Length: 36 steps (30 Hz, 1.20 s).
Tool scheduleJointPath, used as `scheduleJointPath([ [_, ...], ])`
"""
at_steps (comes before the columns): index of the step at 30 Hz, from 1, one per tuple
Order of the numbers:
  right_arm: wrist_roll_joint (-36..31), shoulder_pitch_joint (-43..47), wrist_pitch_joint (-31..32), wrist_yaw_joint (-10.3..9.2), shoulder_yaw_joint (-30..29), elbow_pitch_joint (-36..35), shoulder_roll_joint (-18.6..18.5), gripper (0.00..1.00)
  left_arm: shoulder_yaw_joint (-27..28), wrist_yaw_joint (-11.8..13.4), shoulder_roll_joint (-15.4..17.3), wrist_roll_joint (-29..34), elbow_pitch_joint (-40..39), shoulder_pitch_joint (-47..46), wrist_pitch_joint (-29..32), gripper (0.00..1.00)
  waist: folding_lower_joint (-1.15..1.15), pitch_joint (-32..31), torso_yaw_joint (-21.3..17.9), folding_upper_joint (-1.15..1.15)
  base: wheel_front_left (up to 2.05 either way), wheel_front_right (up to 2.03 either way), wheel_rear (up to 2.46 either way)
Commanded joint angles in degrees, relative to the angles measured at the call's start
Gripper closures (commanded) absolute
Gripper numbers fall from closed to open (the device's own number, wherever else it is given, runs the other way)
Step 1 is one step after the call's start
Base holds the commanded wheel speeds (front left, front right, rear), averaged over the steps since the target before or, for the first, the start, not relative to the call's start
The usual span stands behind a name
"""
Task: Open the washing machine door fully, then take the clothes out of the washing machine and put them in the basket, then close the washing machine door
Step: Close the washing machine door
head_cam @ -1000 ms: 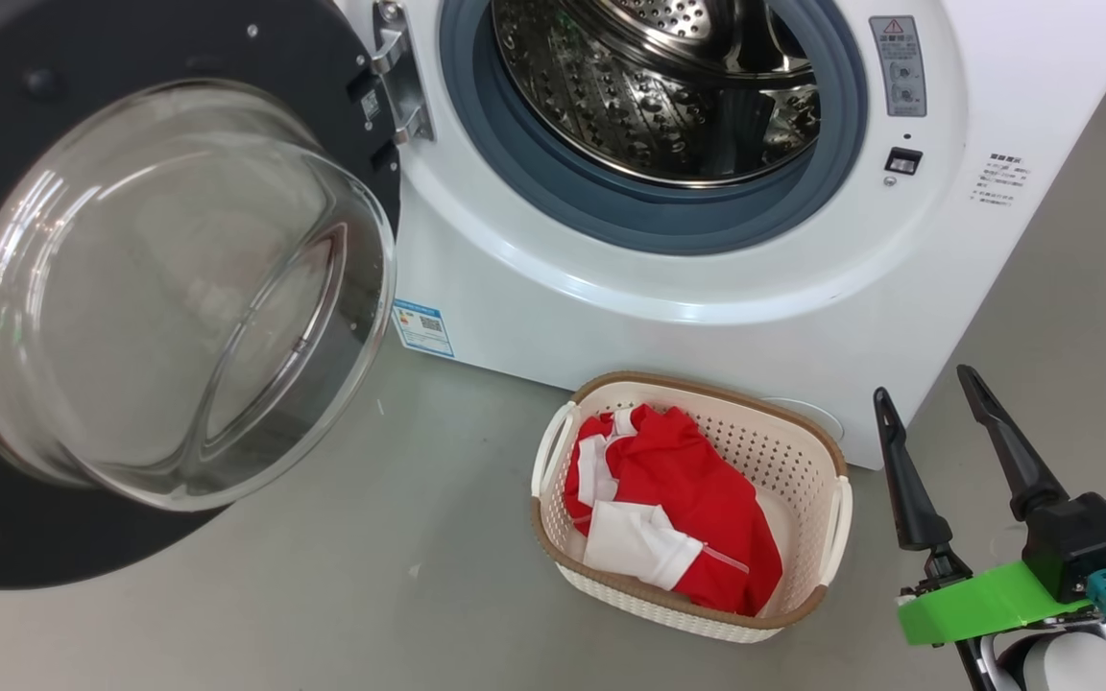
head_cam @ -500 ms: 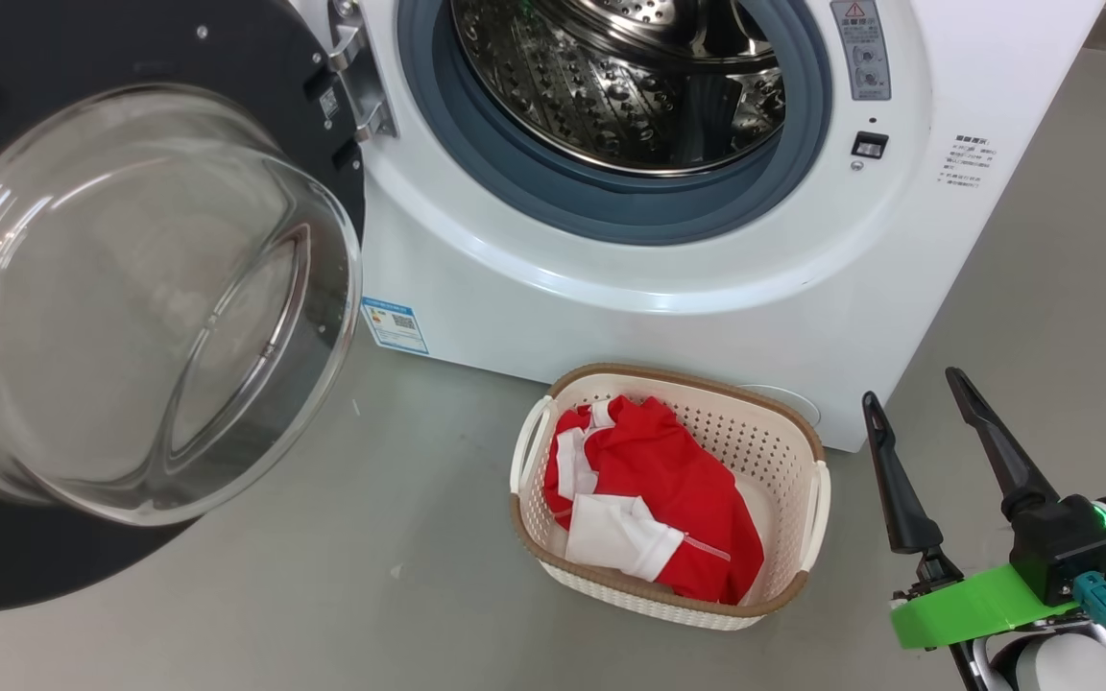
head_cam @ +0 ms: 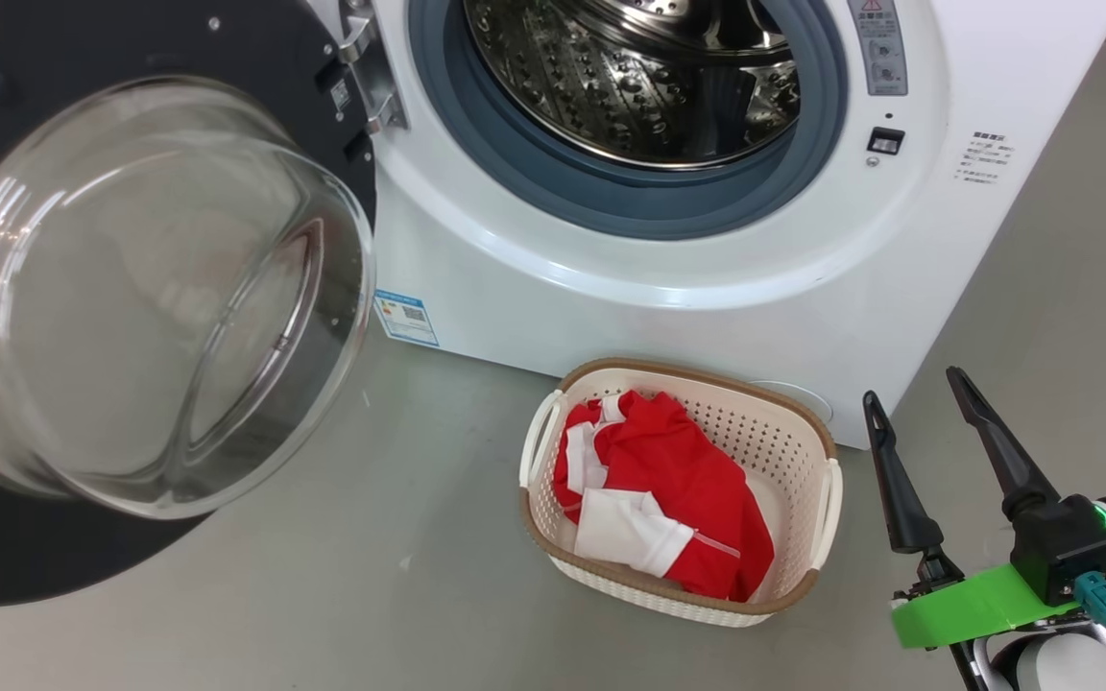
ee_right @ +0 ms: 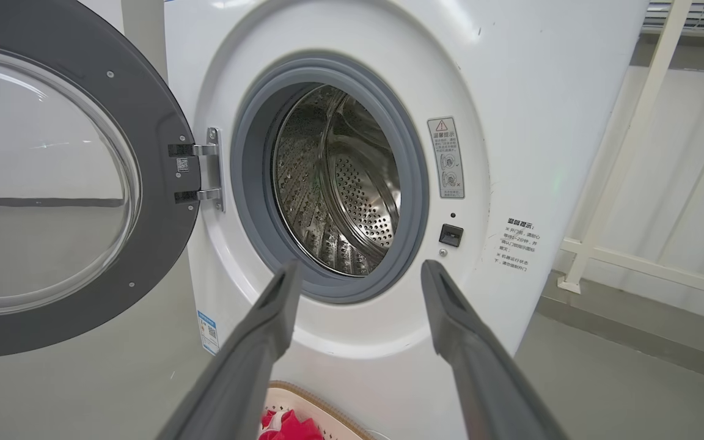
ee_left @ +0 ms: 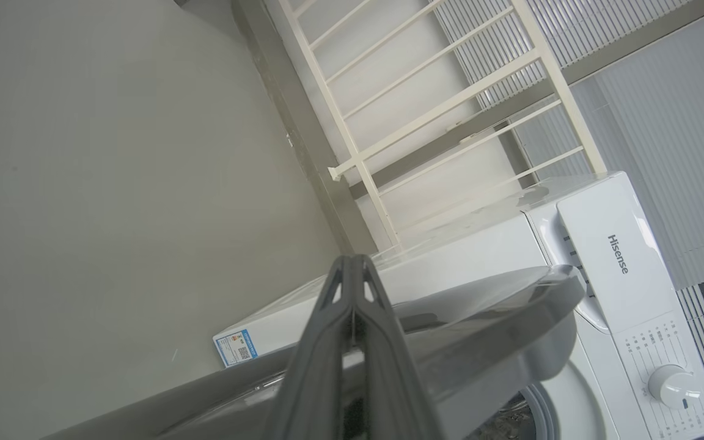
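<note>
The door (head_cam: pixel 150 297) stands wide open at the left. The way into the drum (head_cam: pixel 630 86) is free. The basket (head_cam: pixel 774 451) sits below.

There is one washing machine (head_cam: pixel 668 317), with one washing machine door (head_cam: pixel 35 552) and one blue label (head_cam: pixel 406 318). One basket (head_cam: pixel 774 446) holds one heap of red-and-white clothes (head_cam: pixel 687 480); how many garments cannot be told. Two grippers show: the left gripper (ee_left: pixel 352 263) and the right gripper (head_cam: pixel 912 386).

The clothes (head_cam: pixel 678 489) lie in the basket (head_cam: pixel 788 432), before the washing machine (head_cam: pixel 611 326), right of its door (head_cam: pixel 150 288).
</note>
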Motion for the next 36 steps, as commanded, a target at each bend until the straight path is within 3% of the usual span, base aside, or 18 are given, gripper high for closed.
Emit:
scheduleJointPath([
  [1, 0.09, -0.79, -0.35, 0.20, 1.32, -1.70, -0.42, 0.00, 0.72, -0.82, 1.84, -1.16, -2.41, 1.80, 1.62, 1.00, 0.00, 0.19, 0.34, 0.00, 0.00, 0.00, 0.00],
  [11, 0.41, -1.02, -0.35, 0.20, 1.60, -1.62, -0.42, 0.00, 0.91, -1.38, -3.72, -3.88, -9.36, 7.20, 4.83, 1.00, 0.00, 0.32, 1.34, 0.00, 0.00, 0.00, 0.00],
  [36, 1.97, -1.18, -0.35, 0.20, 2.32, -1.19, -0.42, 0.00, -0.32, 3.47, -15.56, -7.55, -37.02, 17.12, 10.45, 1.00, 0.00, 0.15, 0.18, 0.00, 0.00, 0.00, 0.00],
])
